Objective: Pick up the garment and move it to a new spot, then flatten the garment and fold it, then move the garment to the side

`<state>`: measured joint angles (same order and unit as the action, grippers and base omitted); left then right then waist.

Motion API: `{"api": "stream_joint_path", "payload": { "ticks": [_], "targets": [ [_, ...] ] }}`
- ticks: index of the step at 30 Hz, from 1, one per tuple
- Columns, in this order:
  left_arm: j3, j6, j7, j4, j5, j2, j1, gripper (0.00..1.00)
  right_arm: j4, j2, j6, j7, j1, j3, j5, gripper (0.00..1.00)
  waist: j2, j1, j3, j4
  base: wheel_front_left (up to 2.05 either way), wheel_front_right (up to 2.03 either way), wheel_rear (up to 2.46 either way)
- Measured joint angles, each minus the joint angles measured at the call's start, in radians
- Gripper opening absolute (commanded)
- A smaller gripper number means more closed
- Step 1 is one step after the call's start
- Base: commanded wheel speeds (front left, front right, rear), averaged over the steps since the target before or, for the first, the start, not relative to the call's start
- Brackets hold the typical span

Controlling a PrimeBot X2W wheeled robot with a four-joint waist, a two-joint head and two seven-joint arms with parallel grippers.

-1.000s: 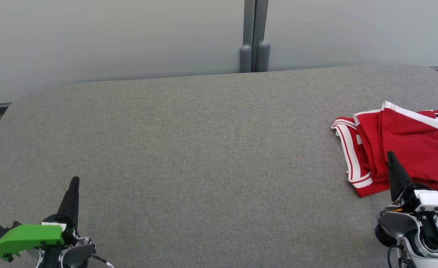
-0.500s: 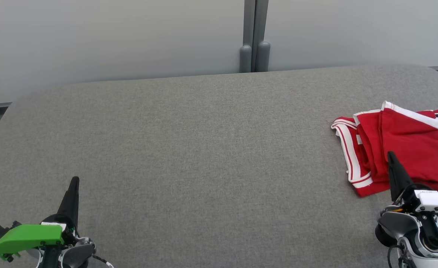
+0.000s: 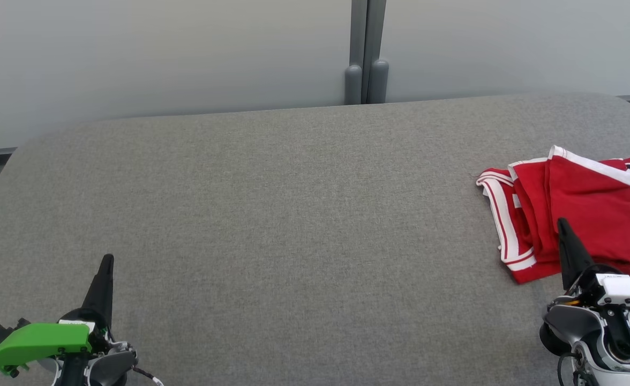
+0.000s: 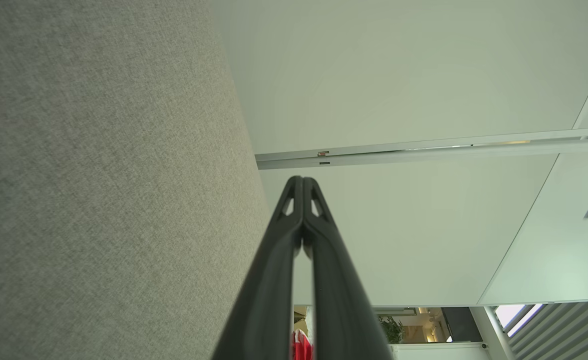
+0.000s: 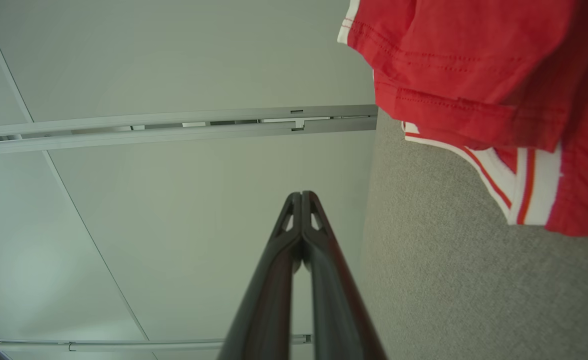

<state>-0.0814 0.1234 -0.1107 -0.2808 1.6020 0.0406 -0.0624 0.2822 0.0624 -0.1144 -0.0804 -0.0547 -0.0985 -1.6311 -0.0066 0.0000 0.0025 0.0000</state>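
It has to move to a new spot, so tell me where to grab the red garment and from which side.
Probably the near left corner of the garment, where the white-trimmed layers stack and lie out on bare table. Come from the near side with the right gripper, which is close by that edge. It is shut, so open it first.

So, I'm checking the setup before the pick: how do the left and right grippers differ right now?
The left gripper carries a green cover; the right gripper has a white cover. The left gripper sits over bare table, far from the garment; the right gripper is beside the garment, its tip crossing the near hem in the head view. Shared: both are shut, empty, and point away from the robot.
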Motion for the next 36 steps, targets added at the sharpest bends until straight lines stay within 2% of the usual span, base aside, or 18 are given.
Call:
{"api": "stream_joint_path", "payload": {
  "ticks": [36],
  "targets": [
    [0.000,0.000,0.000,0.002,0.000,0.000,0.000,0.00,0.001,-0.001,-0.008,-0.001,0.000,-0.002,0.000,0.00,0.0000,0.0000,0.000,0.000,0.00,0.00,0.00]
  ]
}}
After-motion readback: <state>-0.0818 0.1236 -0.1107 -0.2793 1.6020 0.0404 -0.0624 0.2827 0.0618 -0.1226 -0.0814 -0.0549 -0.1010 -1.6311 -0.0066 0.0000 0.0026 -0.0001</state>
